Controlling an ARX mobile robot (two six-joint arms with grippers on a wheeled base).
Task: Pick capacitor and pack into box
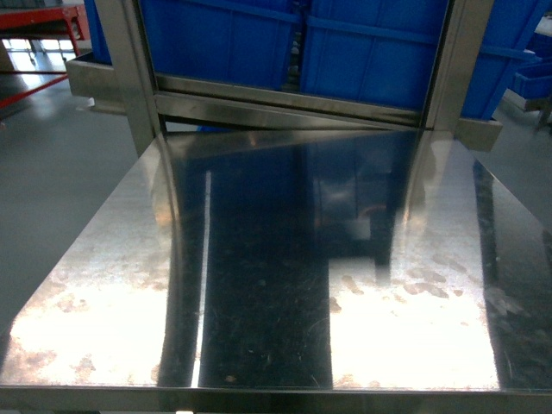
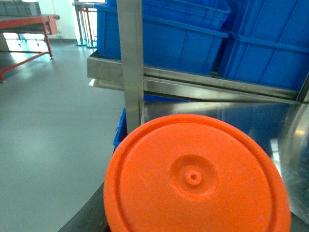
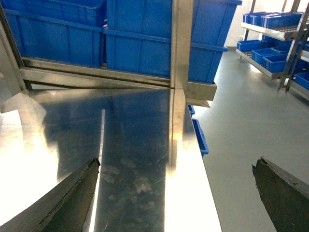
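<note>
The capacitor (image 2: 195,176) fills the lower half of the left wrist view as a bright orange round end face with a small dimple at its centre. My left gripper (image 2: 195,224) is shut on it, and only one dark finger (image 2: 89,220) shows at its lower left. In the right wrist view my right gripper (image 3: 176,164) is open wide over the right edge of the steel table (image 3: 135,145), with nothing between its dark fingertips (image 3: 79,186). The box is out of view. Neither gripper shows in the head view, only the bare steel table (image 1: 259,285).
Blue plastic bins (image 1: 362,52) sit on a steel shelf (image 1: 285,99) behind the table, between upright steel posts (image 1: 129,69). Grey floor lies off the table's right edge (image 3: 251,121), with racks of blue bins (image 3: 277,29) beyond. A red frame (image 2: 29,24) stands far left.
</note>
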